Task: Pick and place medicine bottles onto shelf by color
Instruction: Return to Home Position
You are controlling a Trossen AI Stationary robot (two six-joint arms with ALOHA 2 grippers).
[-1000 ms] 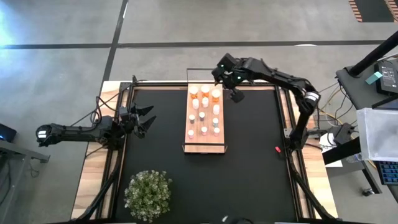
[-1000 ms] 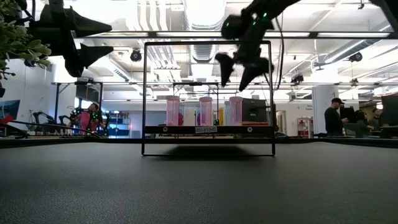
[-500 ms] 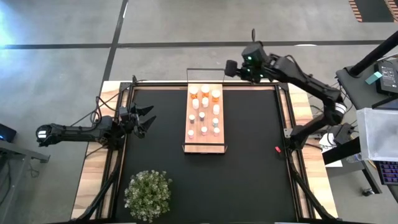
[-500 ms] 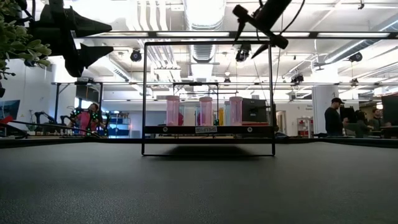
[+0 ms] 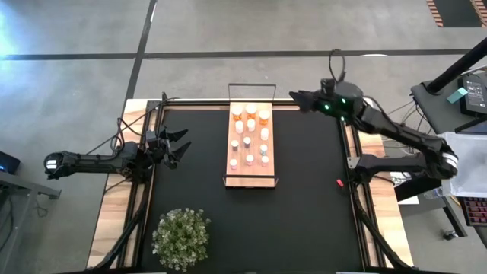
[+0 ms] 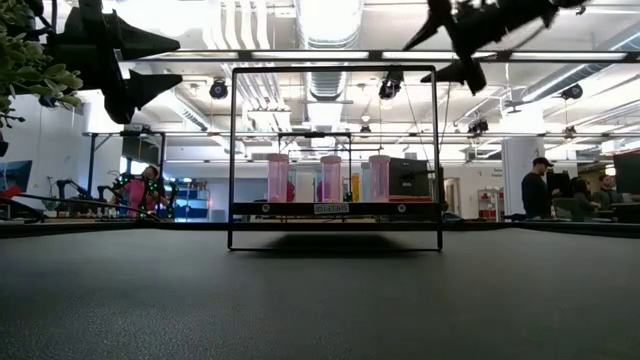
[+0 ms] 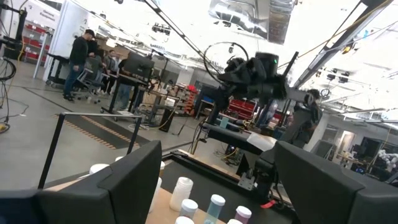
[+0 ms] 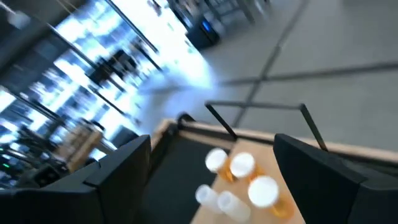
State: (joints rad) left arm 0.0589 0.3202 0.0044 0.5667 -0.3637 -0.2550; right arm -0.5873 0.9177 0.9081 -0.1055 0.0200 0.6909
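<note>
**Overhead and tabletop-level views.** The shelf (image 5: 250,173), a light-wood board w/ a thin black frame, lies at the middle of the far edge of the black mat (image 5: 304,209) that covers the tabletop. One short end faces the near edge.

- **Medicine bottles:** Twelve medicine bottles (image 5: 249,141) stand upright on the shelf in 4 rows of 3, sorted by colour.
  - The orange bottles (image 5: 251,111) fill the far row.
  - The pink bottles (image 5: 249,160) fill the near row and show side by side in the low view.
  - The 2 middle rows hold white and pale bottles, which are hard to tell apart from above.
  - No bottle lies on the mat.
- **Right gripper:** The right gripper (image 5: 295,99) hangs high over the far right part of the mat. It sits just off the shelf's far right corner and clear of it, w/ jaws apart and nothing btwn them. Its wrist view looks down on the orange row.
- **Left gripper:** The left gripper (image 5: 186,140) hovers over the mat's left edge, approx. level w/ the shelf's middle and well apart from it. It points toward the shelf, w/ jaws apart and empty.
- **Other items:** A potted plant (image 5: 181,236) stands at the near left corner. A small red item (image 5: 339,183) lies on the mat nr its right edge. People (image 6: 540,188) stand in the bkgd, beyond the tabletop.
</note>
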